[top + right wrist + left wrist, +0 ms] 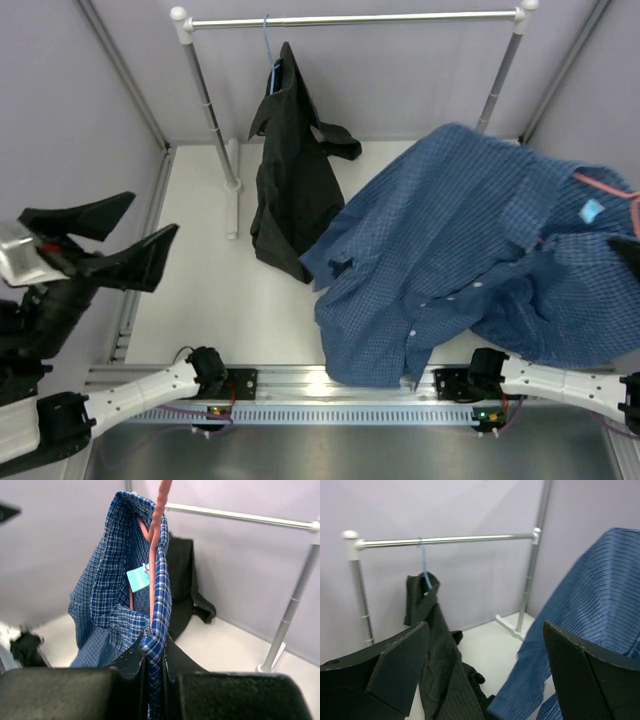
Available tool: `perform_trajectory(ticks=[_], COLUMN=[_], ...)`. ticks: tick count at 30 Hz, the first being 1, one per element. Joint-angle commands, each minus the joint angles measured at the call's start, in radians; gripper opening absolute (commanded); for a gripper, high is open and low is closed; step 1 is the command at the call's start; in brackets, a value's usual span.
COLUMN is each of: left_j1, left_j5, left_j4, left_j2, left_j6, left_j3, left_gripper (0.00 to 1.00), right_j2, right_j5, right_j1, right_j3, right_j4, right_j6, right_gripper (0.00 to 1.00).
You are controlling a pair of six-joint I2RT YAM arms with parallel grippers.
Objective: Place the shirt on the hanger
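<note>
The blue checked shirt hangs raised at the right, its lower part draping toward the front rail. The pink-red hanger sits inside its collar near the light-blue label. In the right wrist view my right gripper is shut on the shirt's collar edge, with the hanger wire running up out of the collar and the label behind it. My left gripper is open and empty at the far left, raised clear of the shirt; in its own view its fingers frame the black shirt.
A black shirt hangs on a thin blue hanger from the metal rack rod; its hem reaches the white table. The rack's posts stand at back left and back right. Grey walls enclose the table.
</note>
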Motion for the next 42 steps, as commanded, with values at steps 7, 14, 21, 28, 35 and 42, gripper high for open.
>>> perform_trajectory(ticks=[7, 14, 21, 28, 35, 42], left_j1=[0.0, 0.0, 0.0, 0.002, 0.002, 0.012], left_j5=[-0.298, -0.373, -0.368, -0.382, -0.358, -0.307], left_j4=[-0.144, -0.089, 0.026, 0.018, 0.052, 0.089], left_j2=[0.01, 0.108, 0.147, 0.118, 0.116, 0.114], left_j6=[-0.073, -0.104, -0.086, -0.057, -0.053, -0.046], left_j3=[-0.082, -0.284, -0.39, -0.403, -0.438, -0.485], left_gripper=[0.98, 0.98, 0.98, 0.98, 0.98, 0.98], right_j2=[0.318, 0.41, 0.367, 0.517, 0.815, 0.634], right_j5=[0.656, 1.257, 1.454, 1.452, 1.007, 0.269], right_j1=[0.29, 0.807, 1.105, 0.865, 0.065, -0.413], right_j3=[0.111, 0.183, 0.057, 0.142, 0.183, -0.115], right_j4=[-0.066, -0.056, -0.046, -0.048, -0.028, 0.397], right_j6=[0.14, 0.32, 0.377, 0.297, 0.2, 0.13], right_gripper=[0.0, 0.0, 0.0, 0.0, 0.0, 0.0])
